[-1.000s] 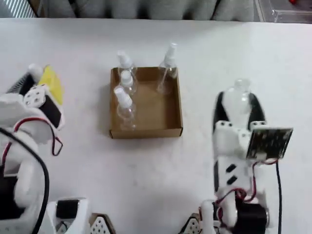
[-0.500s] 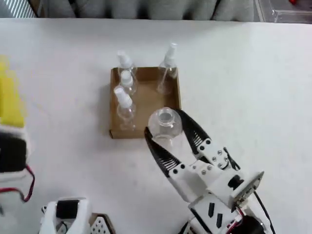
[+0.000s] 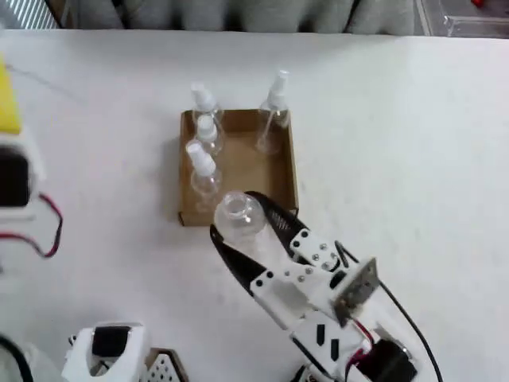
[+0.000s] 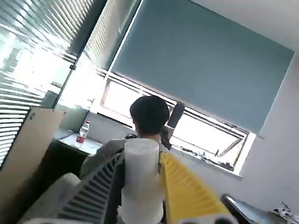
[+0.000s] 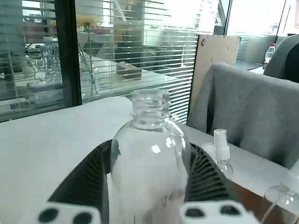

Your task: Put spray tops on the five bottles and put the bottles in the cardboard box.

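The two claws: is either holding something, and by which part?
The right gripper clamps a capless clear bottle around its body. The left gripper pinches a white cylinder, likely a spray top, by its sides.

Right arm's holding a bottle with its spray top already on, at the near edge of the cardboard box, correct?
Not quite. The bottle in the right gripper has no spray top: the right wrist view shows its threaded neck open. The rest holds; it is held at the near edge of the cardboard box.
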You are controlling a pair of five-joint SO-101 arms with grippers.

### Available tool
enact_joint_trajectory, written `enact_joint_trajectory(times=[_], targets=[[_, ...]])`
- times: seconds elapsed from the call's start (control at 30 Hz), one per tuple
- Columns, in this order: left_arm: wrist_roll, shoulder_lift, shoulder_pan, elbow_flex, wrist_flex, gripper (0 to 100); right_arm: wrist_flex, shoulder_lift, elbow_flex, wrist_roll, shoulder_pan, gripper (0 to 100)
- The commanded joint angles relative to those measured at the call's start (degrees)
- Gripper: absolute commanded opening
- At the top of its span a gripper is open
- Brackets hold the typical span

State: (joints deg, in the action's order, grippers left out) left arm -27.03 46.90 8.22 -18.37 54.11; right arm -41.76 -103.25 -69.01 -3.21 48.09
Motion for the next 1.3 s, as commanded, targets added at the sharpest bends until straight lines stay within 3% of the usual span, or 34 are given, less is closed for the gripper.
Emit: enact_joint_trajectory(times=[0.0, 0.13, 0.23, 0.8, 1.0, 1.27], targets=[[-3.3, -4.3, -9.9, -1.0, -1.7, 2, 1.5, -0.4, -0.8, 0.0, 0.5, 1.5], [-4.1, -4.4, -20.4, -1.0, 2.4, 2, 1.7, -0.4, -1.1, 0.0, 0.5, 1.5], [-4.0, -4.4, -24.7, -1.0, 4.4, 2, 1.5, -0.4, -1.1, 0.0, 0.5, 1.5], [-4.2, -3.1, -25.7, 4.0, 5.6, 2, 1.5, -0.4, -1.2, 0.0, 0.1, 1.5], [-4.0, 3.1, -32.0, 6.4, 7.5, 2, 1.5, -0.4, -1.3, 0.0, 0.1, 1.5], [-3.9, 4.6, -32.1, 10.8, 7.2, 2, 1.5, -0.4, -1.3, 0.0, 0.1, 1.5]])
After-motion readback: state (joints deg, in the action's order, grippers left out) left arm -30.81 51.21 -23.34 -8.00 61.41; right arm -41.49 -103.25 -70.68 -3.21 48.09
